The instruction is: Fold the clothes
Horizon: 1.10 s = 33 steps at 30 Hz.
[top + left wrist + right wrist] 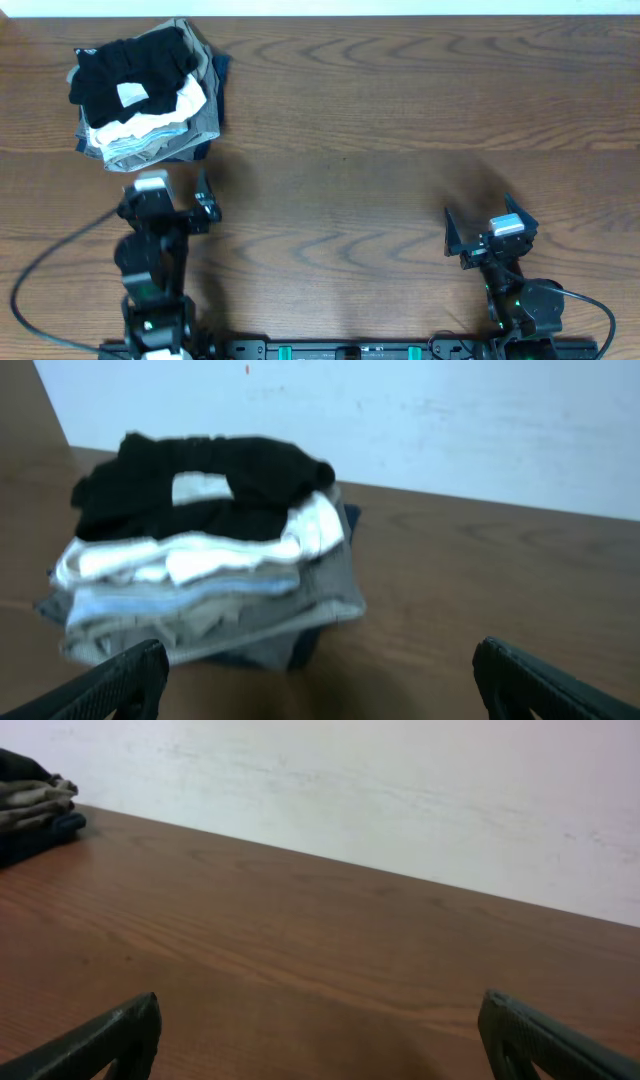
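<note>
We found the tabletop open from its right edge to the folded stack, black garment atop, filling the far-left corner.

I can read no words, numbers or brand marks in any of my views. The white patch on the black garment is too blurred to show any lettering.
</note>
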### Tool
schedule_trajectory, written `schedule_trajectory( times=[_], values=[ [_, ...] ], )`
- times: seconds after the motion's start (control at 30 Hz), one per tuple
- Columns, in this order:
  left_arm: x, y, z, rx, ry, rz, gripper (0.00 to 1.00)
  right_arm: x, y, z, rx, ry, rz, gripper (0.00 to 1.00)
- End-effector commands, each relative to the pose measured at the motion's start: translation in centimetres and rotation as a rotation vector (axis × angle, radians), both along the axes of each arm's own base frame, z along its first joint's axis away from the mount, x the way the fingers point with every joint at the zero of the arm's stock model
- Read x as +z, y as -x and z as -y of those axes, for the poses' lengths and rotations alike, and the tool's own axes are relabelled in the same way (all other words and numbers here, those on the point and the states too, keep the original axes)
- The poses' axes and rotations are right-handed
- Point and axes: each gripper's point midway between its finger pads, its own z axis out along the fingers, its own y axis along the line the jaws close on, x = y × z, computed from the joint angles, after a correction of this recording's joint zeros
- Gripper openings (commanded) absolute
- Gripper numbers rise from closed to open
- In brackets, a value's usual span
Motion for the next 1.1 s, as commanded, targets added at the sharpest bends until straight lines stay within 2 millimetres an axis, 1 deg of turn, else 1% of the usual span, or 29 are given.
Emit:
schedule_trajectory(
  times=[0.0,0.13,0.27,0.47,0.6,0.67,0.9,1.07],
  values=[
    [-0.7,1.1,0.4,-0.008,0.002,0.059,0.98,-0.1,0.0,0.3,-0.016,0.011,0.002,0.99],
    [-1.4,2.2,0.5,-0.008,-0.007,0.113,0.98,-0.1,0.0,0.3,-0.016,0.011,0.002,0.99],
    [-1.9,2.8,0.9,-0.023,-0.011,0.15,0.98,-0.1,0.0,0.3,-0.016,0.011,0.002,0.99],
    [-2.8,3.3,1.4,-0.04,-0.005,0.118,0.98,-0.1,0.0,0.3,-0.016,0.011,0.002,0.99],
    [-4.6,3.9,1.8,-0.053,0.006,0.047,0.98,-0.1,0.0,0.3,-0.016,0.011,0.002,0.99],
    [-4.3,3.9,2.0,-0.061,0.004,0.06,0.98,-0.1,0.0,0.3,-0.016,0.011,0.002,0.99],
    [-4.3,3.9,3.1,-0.105,0.005,0.062,0.98,-0.1,0.0,0.3,-0.016,0.011,0.002,0.99],
    [-4.3,3.9,3.0,-0.102,0.006,0.059,0.98,-0.1,0.0,0.3,-0.016,0.011,0.002,0.99]
  ],
)
